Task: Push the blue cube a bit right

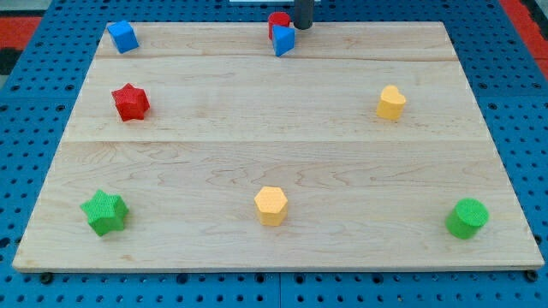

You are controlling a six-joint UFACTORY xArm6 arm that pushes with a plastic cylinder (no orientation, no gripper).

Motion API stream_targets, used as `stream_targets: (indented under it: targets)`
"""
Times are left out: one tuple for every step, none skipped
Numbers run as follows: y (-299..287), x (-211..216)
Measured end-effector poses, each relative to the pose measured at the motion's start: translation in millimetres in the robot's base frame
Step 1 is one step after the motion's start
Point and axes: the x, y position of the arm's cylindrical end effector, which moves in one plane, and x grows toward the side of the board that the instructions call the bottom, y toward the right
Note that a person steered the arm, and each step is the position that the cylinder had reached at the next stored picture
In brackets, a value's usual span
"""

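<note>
Eight blocks sit on the table, and we take the red cylinder at the view's top edge as our landmark. Our tool is a bare dark rod with no jaws to part, close or clamp, so it grips nothing. Our tip stands just to the view's right of the red cylinder, close to the upper right corner of a second blue block. That block touches the cylinder from below, and we cannot settle its shape.

The blue cube lies well apart from the red cylinder, far toward the view's left, near the table's top left corner. Nothing touches it. We judge the push has not begun: to send the cube rightward the tip needs to be on the cube's far side from the cylinder, and it is on the wrong side now. The path there probably runs along the view's top edge, past the cylinder and its blue neighbour, so a careless sweep could knock those two.

Below and left of the cylinder are the red star and the green star; almost straight below it, the yellow hexagon; below and right, a yellow block and the green cylinder. All of them are clear of a short rightward nudge
</note>
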Motion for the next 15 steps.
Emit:
stream_targets:
  targets:
    - [-2, 2]
    - [56, 47]
    - [59, 110]
    - [-13, 147]
    - [-116, 144]
    - [-225, 139]
    - [-318, 114]
    - [-349, 94]
    - [-349, 74]
    - [-350, 59]
    - [-350, 39]
    - [-344, 22]
    - [-312, 26]
    - [-289, 52]
    - [-277, 63]
